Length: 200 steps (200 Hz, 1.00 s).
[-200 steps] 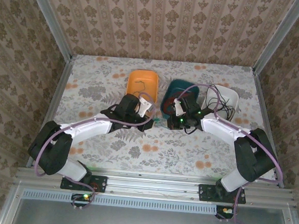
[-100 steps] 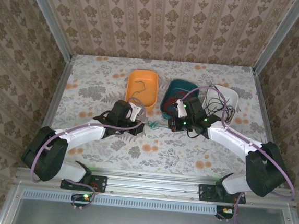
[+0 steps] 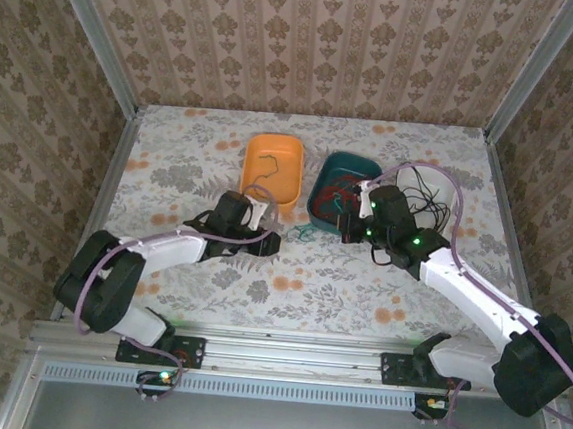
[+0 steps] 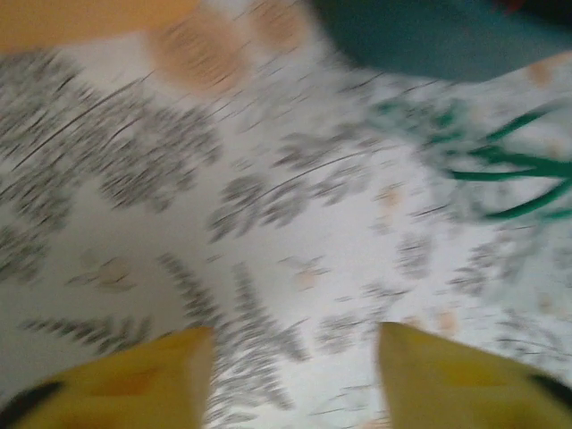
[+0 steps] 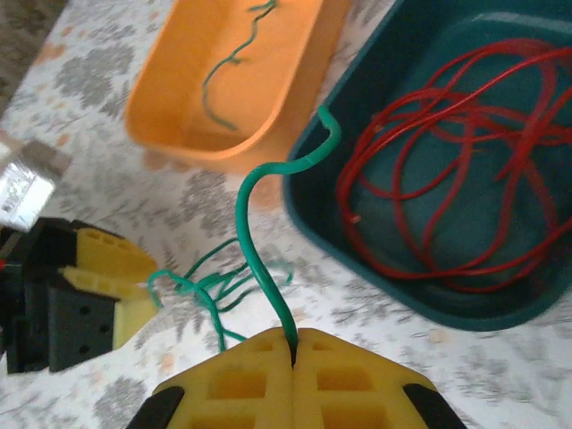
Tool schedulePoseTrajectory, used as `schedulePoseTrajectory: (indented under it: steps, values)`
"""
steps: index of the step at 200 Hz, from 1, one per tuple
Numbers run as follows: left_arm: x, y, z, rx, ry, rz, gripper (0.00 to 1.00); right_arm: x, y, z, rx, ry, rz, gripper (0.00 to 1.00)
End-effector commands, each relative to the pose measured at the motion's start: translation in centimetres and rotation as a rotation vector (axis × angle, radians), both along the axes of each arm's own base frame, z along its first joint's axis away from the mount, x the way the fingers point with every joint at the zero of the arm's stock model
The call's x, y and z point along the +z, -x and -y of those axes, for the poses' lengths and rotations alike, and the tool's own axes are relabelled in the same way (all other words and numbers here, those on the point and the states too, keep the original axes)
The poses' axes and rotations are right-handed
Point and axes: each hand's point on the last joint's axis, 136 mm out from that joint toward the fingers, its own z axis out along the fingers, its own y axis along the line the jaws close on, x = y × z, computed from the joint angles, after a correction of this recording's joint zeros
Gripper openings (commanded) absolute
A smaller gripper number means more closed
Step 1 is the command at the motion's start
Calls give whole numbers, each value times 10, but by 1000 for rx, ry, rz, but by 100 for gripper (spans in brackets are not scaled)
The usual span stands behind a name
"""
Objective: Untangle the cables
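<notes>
My right gripper (image 5: 293, 344) is shut on a green cable (image 5: 255, 223) that rises from its pads and curls toward the teal tray (image 5: 313, 206). The rest of that green cable (image 3: 303, 234) lies in a loose tangle (image 5: 214, 286) on the table between the two grippers. Red cables (image 5: 456, 170) are coiled inside the teal tray. A short green cable (image 5: 234, 63) lies in the orange tray (image 5: 170, 107). My left gripper (image 4: 293, 332) hovers open over bare tablecloth, with the green tangle (image 4: 509, 170) off to its right. Black cables (image 3: 423, 198) lie behind the right arm.
The orange tray (image 3: 276, 163) and teal tray (image 3: 328, 178) stand side by side at the middle back. Patterned walls and metal rails enclose the table. The thick purple arm cable (image 3: 441, 173) loops above the right arm.
My left gripper has opened from shut, and the green tangle lies loose on the table. The right arm has swung its elbow to the right, still gripping the green cable.
</notes>
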Motion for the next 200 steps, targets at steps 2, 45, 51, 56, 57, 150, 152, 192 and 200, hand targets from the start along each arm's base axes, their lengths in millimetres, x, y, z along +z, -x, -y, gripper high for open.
schedulePoseTrajectory:
  steps: [2,45,51,56,57,150,152,192,200]
  values:
    - [-8,2,-4,8,-88,-14,75,16,-4,13,-44,152,61,0]
    - [10,-3,6,-13,-40,48,82,4,-3,8,-2,407,56,0]
    - [14,-2,9,-24,-22,57,82,-1,-1,5,13,445,48,0]
    - [18,-1,11,-36,-4,66,83,-3,-1,3,19,458,43,0]
    - [19,-1,11,-38,0,68,83,-5,-1,3,22,466,37,0]
    - [71,7,49,-215,88,209,80,-79,1,-27,83,539,-224,0]
    - [71,7,50,-216,88,209,79,-80,1,-28,84,536,-224,0]
    - [67,6,57,-225,93,201,76,-85,-10,-34,30,499,-211,0]
    - [66,7,58,-226,97,204,76,-86,-12,-35,20,494,-210,0]
